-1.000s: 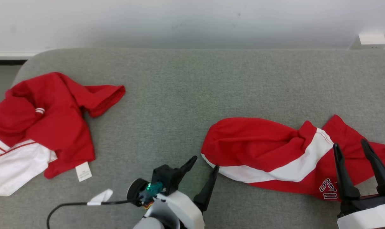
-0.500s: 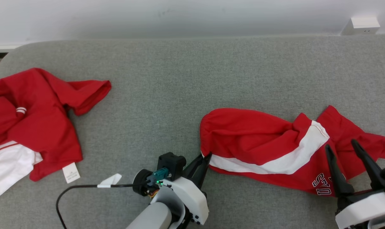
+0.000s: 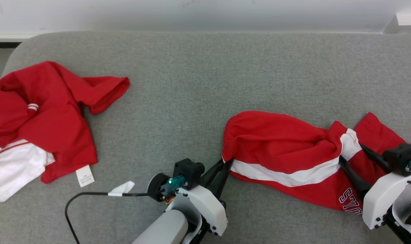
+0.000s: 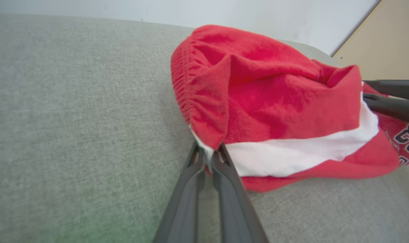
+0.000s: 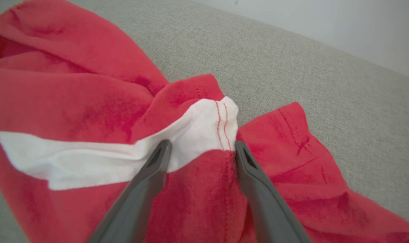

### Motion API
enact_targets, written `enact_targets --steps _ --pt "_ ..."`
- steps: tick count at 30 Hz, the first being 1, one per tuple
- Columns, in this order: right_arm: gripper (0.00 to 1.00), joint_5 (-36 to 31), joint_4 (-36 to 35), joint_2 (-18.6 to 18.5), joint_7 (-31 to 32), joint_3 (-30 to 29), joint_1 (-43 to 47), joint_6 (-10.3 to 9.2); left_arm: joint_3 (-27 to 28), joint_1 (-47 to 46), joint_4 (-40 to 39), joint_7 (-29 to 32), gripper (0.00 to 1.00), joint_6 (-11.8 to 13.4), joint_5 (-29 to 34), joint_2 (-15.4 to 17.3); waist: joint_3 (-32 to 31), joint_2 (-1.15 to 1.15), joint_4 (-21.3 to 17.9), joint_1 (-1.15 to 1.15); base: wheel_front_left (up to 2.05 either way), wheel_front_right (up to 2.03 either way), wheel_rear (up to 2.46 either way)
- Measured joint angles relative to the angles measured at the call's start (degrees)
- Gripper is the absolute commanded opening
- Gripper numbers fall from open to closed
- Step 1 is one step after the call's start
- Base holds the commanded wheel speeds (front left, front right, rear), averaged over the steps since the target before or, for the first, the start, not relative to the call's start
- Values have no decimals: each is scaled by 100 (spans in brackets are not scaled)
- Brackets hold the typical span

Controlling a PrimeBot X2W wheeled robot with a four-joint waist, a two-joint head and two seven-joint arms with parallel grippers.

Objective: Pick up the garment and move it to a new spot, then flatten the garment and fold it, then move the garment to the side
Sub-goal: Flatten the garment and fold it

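Observation:
The garment (image 3: 276,142), red shorts with a white stripe and dark lettering, lies crumpled on the right half of the grey couch cushion (image 3: 192,84). My left gripper (image 3: 227,163) is shut on the edge of its gathered waistband at the left end; the left wrist view shows the garment (image 4: 268,101) with the left gripper (image 4: 208,152) pinching the white edge. My right gripper (image 3: 352,153) is open over the garment's right end. In the right wrist view the right gripper (image 5: 202,145) straddles a raised fold of the garment (image 5: 73,101) at the white stripe's stitched hem.
A second red and white garment (image 3: 46,122) lies bunched at the cushion's left end, with a white label. A black cable (image 3: 90,195) runs from my left wrist. A white wall box (image 3: 407,18) sits at the top right. The right gripper's fingers (image 4: 390,98) show in the left wrist view.
My left gripper has shut on the waistband edge. The right gripper has tipped forward and down over the garment's right end, still open. The head camera has shifted.

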Motion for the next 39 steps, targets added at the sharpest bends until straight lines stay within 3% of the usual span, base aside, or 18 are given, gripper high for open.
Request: enact_targets --steps 1,2,11,15,18,24,32,35,39 --pt "34 36 1 -36 21 38 -35 0 -18 -16 21 -29 0 18 -10 1 9 0 18 0 0 0 0" --pt "0 60 -4 -60 33 54 -70 0 -26 -35 35 -48 0 31 -27 1 21 0 30 0 0 0 0" --pt "0 -87 -192 -175 -254 -96 -159 0 -46 -110 82 -250 0 155 -83 3 45 0 46 0 0 0 0" --pt "0 -155 -391 16 -646 -443 -101 0 129 -103 -162 -344 0 250 -60 91 -25 0 21 0 0 0 0" --pt "0 -213 -612 170 -965 -792 13 0 307 -97 -702 -354 0 330 63 219 -120 0 12 0 0 0 0" --pt "0 -497 -1382 405 -1329 -1456 106 0 545 -355 -2532 -305 0 532 476 716 -427 0 26 0 0 0 0" --pt "0 -849 -2718 678 -877 -2218 71 2 857 -1021 -4968 834 0 722 839 1468 -929 0 -13 0 0 0 0" --pt "0 -850 -2948 717 -688 -2290 -18 2 960 -1147 -5375 1213 0 753 812 1578 -1006 0 -76 0 0 0 0" --pt "0 -816 -2883 829 -563 -2225 -218 2 1063 -1274 -5166 1545 0 753 537 1583 -984 0 -118 0 0 0 0"
